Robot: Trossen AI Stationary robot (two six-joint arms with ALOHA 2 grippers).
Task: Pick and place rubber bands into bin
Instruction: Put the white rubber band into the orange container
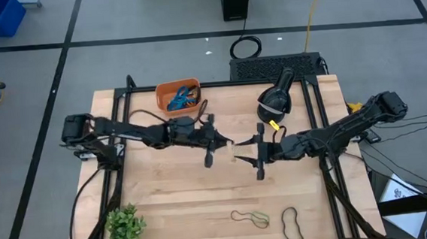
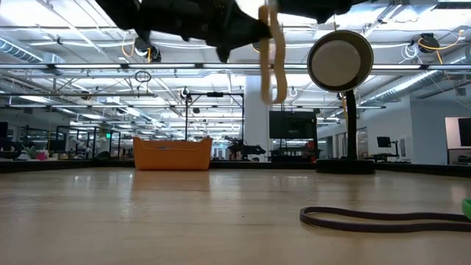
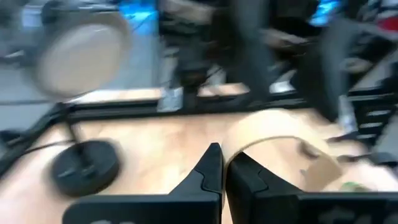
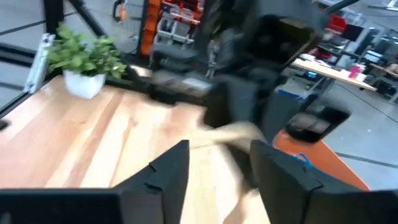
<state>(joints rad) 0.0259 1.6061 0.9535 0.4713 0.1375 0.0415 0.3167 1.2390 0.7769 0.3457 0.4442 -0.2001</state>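
You have a tan rubber band [image 2: 274, 55], a thin floppy elastic loop, hanging in mid-air above the middle of the light wooden table [image 1: 182, 204]. In the low view it dangles as a long narrow loop from the dark arms overhead; from above it shows as a pale scrap [image 1: 234, 144] between the two grippers. Your left gripper [image 1: 208, 141] has its fingers pressed together on that tan band; in its own wrist view the two dark fingers [image 3: 208, 171] meet with barely a slit, and the tan loop [image 3: 273, 134] curves away just beside them. Your right gripper [image 1: 260, 155] sits just across from it, fingers [image 4: 165, 171] spread wide apart with nothing between them, the tan band a blur [image 4: 230, 134] beyond the tips.

The small shallow orange plastic bin [image 1: 160, 93] stands near the table's far edge, left of centre, and already holds blue and orange bands [image 1: 182, 97]. Well apart from it, near the front edge, lie a green and dark band [image 1: 250, 218] and a black band [image 1: 292, 225], flat on the wood; the low view shows the black one [image 2: 383, 217] close to the camera.

A black desk lamp with a round head [image 1: 276, 100] stands at the far right, and a small green potted plant [image 1: 124, 227] occupies the near left corner.
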